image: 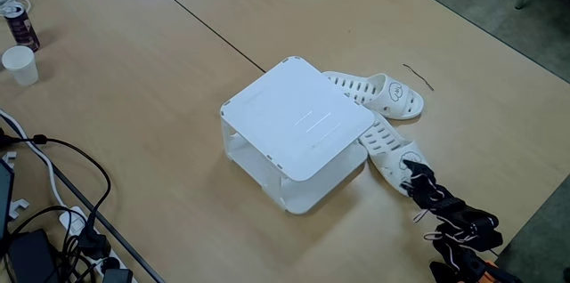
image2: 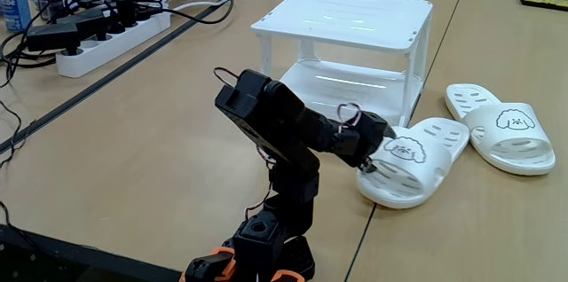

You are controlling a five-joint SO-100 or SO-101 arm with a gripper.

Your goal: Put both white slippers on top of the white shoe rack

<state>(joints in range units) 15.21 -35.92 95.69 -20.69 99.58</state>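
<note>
The gripper (image2: 380, 151) is seen at the strap end of the nearer slipper (image2: 417, 158), right against its left edge in the fixed view from behind the arm. In the fixed view from above, the same gripper (image: 411, 173) covers the lower end of that slipper (image: 385, 145), whose long axis runs from the rack's right corner down and right toward the arm. Contact with the strap appears to be made, but whether the jaws are clenched on it or merely resting there cannot be told, since the fingertips are dark against a dark wrist and partly hidden.

The second slipper (image2: 499, 127) lies further right and slightly farther off, its heel end overlapping or just touching the first; which it is cannot be made out. In the view from above it (image: 378, 92) is seen beside the rack's far right edge, pointing away to the right.

The rack (image2: 342, 20) stands just behind and to the left of the nearer slipper, its top bare. So the coming move is judged to be a lift up and leftward, away from the arm, onto that top (image: 298, 118).

The arm's base is cut off at the frame edge in both views. A cup (image: 20, 64) and a can (image: 20, 23) stand close together at the far left.
</note>
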